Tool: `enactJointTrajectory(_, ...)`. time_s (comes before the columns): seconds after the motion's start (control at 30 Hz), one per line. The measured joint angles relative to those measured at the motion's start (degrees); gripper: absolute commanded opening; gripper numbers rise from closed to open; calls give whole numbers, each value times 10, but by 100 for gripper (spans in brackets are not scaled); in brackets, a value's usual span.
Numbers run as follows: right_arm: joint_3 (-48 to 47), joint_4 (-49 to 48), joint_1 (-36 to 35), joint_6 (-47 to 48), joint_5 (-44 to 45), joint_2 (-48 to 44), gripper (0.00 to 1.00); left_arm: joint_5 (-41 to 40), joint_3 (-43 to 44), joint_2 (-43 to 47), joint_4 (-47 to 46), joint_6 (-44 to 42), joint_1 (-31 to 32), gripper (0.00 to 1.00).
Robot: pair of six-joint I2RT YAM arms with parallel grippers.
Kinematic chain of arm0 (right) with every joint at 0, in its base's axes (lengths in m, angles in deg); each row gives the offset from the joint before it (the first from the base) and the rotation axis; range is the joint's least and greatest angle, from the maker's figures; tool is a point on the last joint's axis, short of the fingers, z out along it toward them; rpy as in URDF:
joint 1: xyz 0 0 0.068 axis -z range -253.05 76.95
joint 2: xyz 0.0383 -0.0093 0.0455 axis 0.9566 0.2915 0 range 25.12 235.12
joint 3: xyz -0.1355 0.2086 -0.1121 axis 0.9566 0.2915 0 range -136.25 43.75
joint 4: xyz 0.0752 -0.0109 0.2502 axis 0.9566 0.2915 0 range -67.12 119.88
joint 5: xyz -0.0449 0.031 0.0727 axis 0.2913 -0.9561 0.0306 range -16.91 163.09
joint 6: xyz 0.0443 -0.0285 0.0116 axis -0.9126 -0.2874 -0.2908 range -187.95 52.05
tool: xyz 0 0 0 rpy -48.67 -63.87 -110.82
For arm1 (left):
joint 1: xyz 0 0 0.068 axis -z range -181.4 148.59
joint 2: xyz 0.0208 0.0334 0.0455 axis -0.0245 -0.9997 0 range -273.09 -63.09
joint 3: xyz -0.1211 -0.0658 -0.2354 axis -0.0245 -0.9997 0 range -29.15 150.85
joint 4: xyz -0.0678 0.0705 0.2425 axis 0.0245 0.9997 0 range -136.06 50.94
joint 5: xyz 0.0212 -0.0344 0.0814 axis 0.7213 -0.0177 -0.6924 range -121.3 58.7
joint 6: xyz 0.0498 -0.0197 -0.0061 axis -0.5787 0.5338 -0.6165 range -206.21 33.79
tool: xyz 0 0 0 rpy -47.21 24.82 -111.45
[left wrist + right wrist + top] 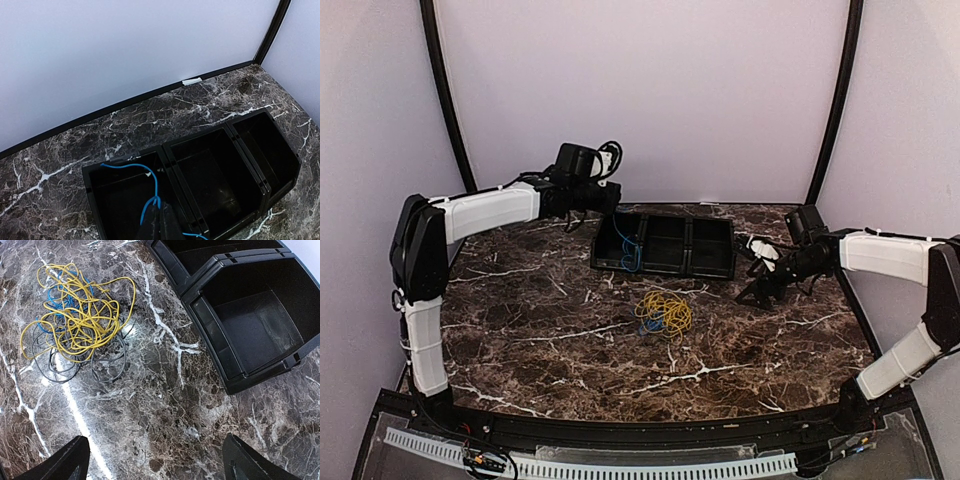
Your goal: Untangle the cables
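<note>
A tangle of yellow, blue and dark grey cables [663,314] lies on the marble table in front of the black tray; it also shows in the right wrist view [80,322]. My left gripper [159,215] is shut on a blue cable [150,185] and holds it above the left compartment of the black tray [170,155]; the cable hangs into that compartment [627,245]. My right gripper [155,460] is open and empty, low over bare table right of the tangle, beside the tray's right end [760,285].
The black three-compartment tray [710,268] stands at the back middle of the table; its middle and right compartments hold nothing. White walls with black corner posts close the back and sides.
</note>
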Motion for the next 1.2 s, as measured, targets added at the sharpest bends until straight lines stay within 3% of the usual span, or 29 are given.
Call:
enactJointTrajectory(0.33,0,1,0,0,2,0,94,52,37,-50,18,17,-22,0)
enactJointTrajectory(0.67,0,5,0,5,2,0,94,82,-21,-54,27,54,-21,0)
enactJointTrajectory(0.87,0,7,0,6,3,3,94,76,64,-112,51,55,-26,0)
enactJointTrajectory(0.93,0,7,0,6,3,3,94,75,90,-131,54,54,-30,8)
enactJointTrajectory(1.1,0,7,0,6,5,3,94,70,114,-144,80,50,-36,44)
enactJointTrajectory(1.2,0,8,0,7,5,3,94,66,114,-141,90,47,-37,52)
